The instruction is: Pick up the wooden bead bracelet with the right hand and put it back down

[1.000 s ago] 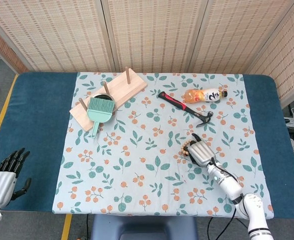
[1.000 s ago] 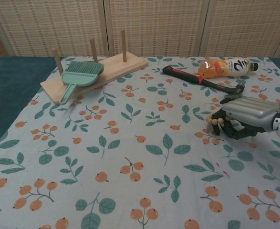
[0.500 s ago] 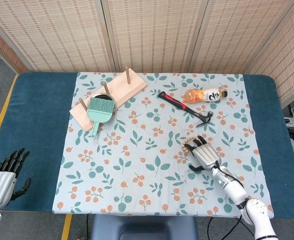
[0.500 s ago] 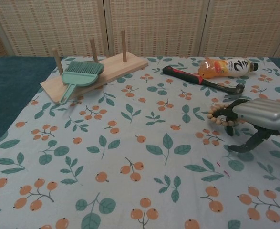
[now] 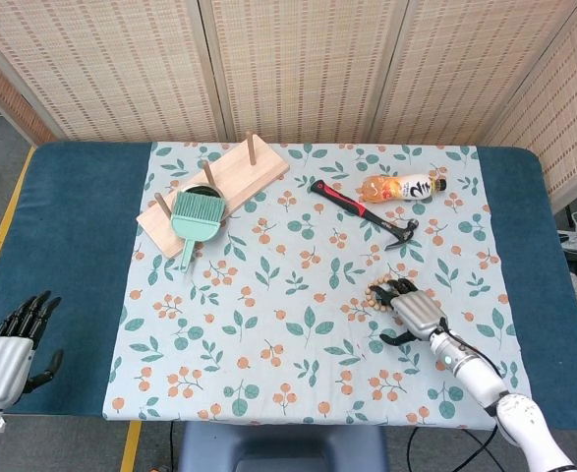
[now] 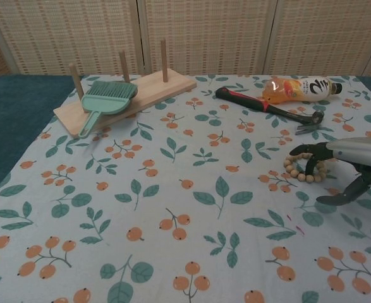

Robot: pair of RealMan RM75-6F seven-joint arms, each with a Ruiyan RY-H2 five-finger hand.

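The wooden bead bracelet (image 6: 297, 174) (image 5: 376, 297) lies as a flat ring on the floral cloth, right of centre. My right hand (image 6: 356, 153) (image 5: 415, 310) hovers just to its right. The fingers (image 6: 311, 151) reach over the ring and one dark fingertip dips inside it. The thumb (image 6: 348, 192) stands well apart and nothing is pinched. My left hand (image 5: 13, 346) hovers off the cloth at the near left table edge, holding nothing, its fingers apart.
A hammer (image 5: 364, 213) and an orange drink bottle (image 5: 402, 187) lie beyond the bracelet. At the far left a wooden peg board (image 5: 217, 187) carries a green brush (image 5: 196, 220). The blue table (image 5: 72, 226) borders the cloth (image 5: 268, 324) on both sides.
The right hand let go of the bracelet on the cloth, then drew back towards me and to the right. The bracelet now lies flat again, and the thumb has spread away.
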